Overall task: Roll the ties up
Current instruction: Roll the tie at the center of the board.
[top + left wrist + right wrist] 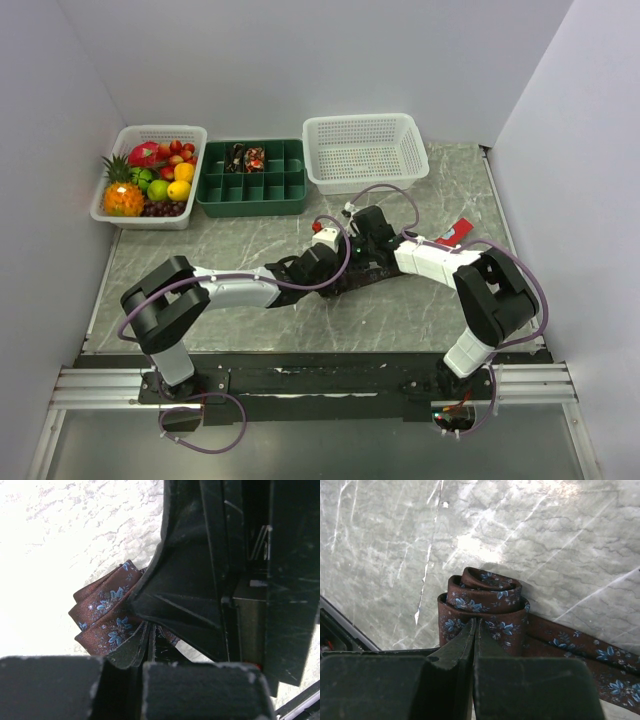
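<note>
1. At table (pixel 250 325) centre, top view: left gripper (pixel 318 265) and right gripper (pixel 358 248) meet tip to tip over the tie (pixel 378 272), which is largely hidden beneath them. Rolled ties (pixel 250 158) sit in the far green tray (pixel 250 198).
2. Left wrist view: jaws appear clenched on the coil's right edge. The coil lies left of the fingertips (pixel 136 650), touching them.
3. Right wrist view: jaws are closed, tips against the coil's near wall. A pinch cannot be confirmed. The unrolled tail runs right.
4. Step in hand: winding, judged partly done. The next move calls for turning the coil along the tail without loosening it.
</note>
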Motion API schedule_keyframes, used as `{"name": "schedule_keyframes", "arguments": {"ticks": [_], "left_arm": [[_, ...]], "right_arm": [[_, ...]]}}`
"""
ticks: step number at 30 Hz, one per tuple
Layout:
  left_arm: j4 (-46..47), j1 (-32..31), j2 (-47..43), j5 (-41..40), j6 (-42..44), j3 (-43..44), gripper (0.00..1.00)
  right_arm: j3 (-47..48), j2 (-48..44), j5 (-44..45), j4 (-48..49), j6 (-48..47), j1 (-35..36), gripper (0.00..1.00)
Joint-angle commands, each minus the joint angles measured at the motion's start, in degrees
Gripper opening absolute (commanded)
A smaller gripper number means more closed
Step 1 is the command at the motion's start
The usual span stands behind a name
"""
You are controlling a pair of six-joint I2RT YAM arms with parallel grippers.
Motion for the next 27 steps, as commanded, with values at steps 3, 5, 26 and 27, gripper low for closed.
{"name": "schedule_keyframes", "arguments": {"ticks": [3,5,26,27], "left_arm": [[-1.9,-0.4,3.1,0.3,-0.8,0.5,0.01],[-1.7,-0.4,3.5,0.5,-1.0,0.5,0.01],[-3.4,-0.4,3.8,-0.9,-1.0,1.0,0.01],[-3.8,-0.4,3.5,-1.2,-1.1,1.1,0.01]], "right_arm": [[1.6,-3.0,3.3,-1.7,-0.5,0.1,0.00],[1.8,-3.6,3.8,-2.2,-0.7,-0.1,0.00],[1.8,0.2,7.8,-4.4,-1.0,-0.1,0.00],[1.7,0.3,7.7,-4.4,-0.8,-0.1,0.00]]}}
